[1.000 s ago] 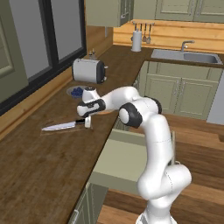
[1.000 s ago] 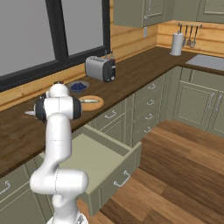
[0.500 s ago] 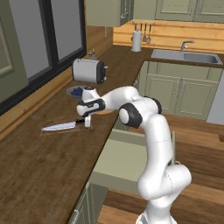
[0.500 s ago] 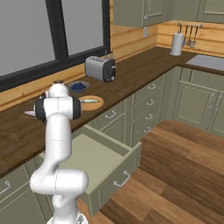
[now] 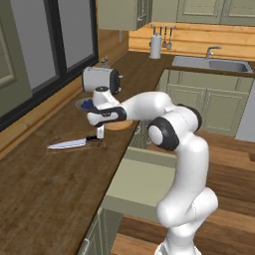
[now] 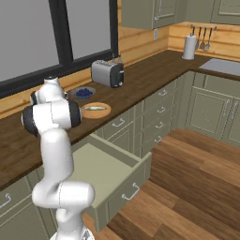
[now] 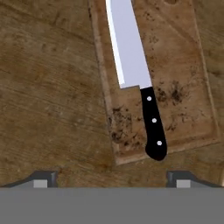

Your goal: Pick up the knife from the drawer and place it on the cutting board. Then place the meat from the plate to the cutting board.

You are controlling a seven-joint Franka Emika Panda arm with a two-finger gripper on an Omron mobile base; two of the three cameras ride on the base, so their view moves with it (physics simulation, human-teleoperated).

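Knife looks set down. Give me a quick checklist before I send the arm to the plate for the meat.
1. Knife lying on cutting board: ok.
2. Gripper open, clear of the knife: ok.
3. Meat on plate: ok.
4. Free board surface beside the blade: ok.
5. Bowl of blueberries close behind the plate, clearance for approach: cannot tell.
6. Drawer left open below the counter: not ok.

Counts: one knife [image 7: 139, 83], one board [image 7: 162, 78], one plate [image 6: 96, 110] with one meat piece [image 6: 94, 108]. One toaster [image 6: 107, 73], one blueberry bowl [image 6: 84, 93], one open drawer [image 6: 110, 172]. One paper-towel roll [image 6: 189, 47], one sink [image 5: 211, 63].
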